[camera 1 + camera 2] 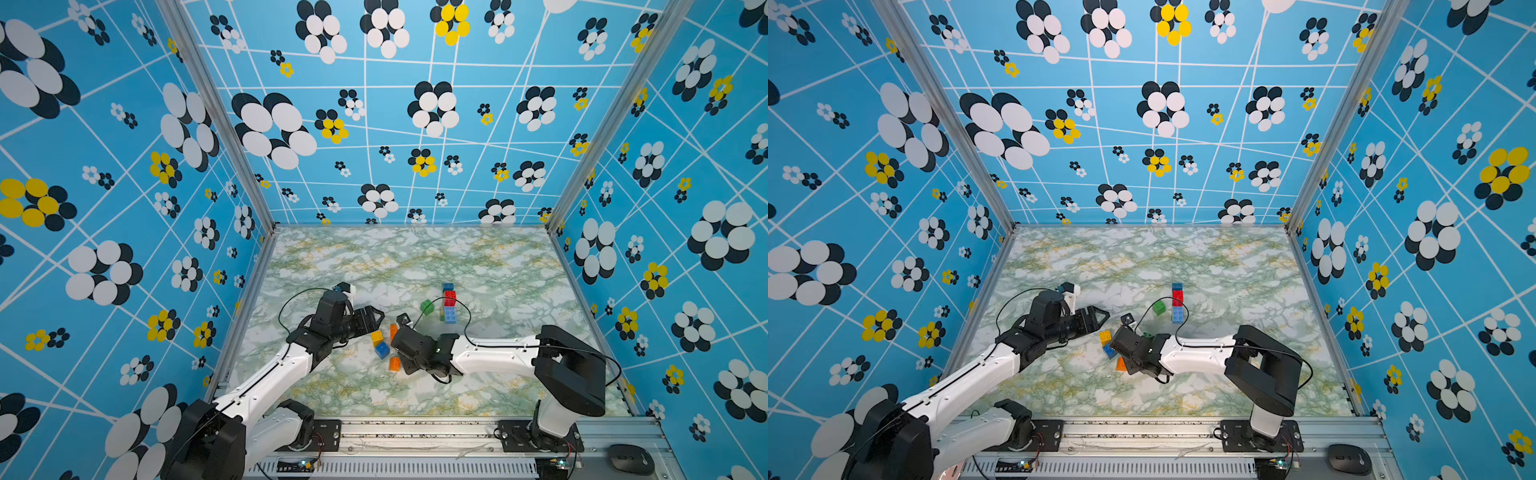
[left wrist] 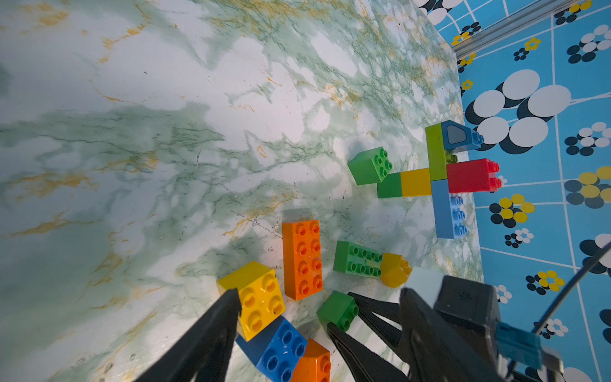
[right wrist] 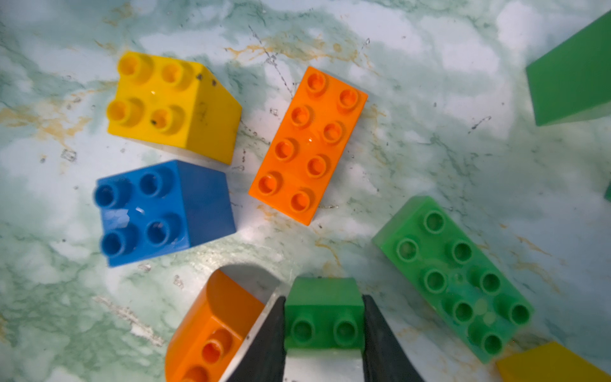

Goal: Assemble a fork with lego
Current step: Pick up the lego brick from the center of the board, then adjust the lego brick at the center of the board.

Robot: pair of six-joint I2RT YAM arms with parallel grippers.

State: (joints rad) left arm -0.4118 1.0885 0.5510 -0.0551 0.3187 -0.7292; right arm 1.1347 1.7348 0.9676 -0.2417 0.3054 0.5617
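Observation:
My right gripper (image 3: 324,297) is shut on a small green lego brick (image 3: 324,314), studs facing the camera; the same brick (image 2: 337,309) shows in the left wrist view. Around it lie a yellow brick (image 3: 172,102), a blue brick (image 3: 158,211), an orange oblong (image 3: 307,145), a curved orange piece (image 3: 215,330) and a green oblong (image 3: 456,277). My left gripper (image 1: 380,320) hangs open just left of this cluster, holding nothing. A joined piece (image 2: 429,178) of green, yellow, lime, red and blue bricks lies farther back, with a loose green brick (image 2: 370,165) beside it.
Patterned walls close in the marble table (image 1: 415,257) on three sides. A metal rail (image 1: 415,432) with both arm bases runs along the front, and a black computer mouse (image 1: 631,457) rests at its right end. A black cable (image 1: 465,320) loops over the right arm.

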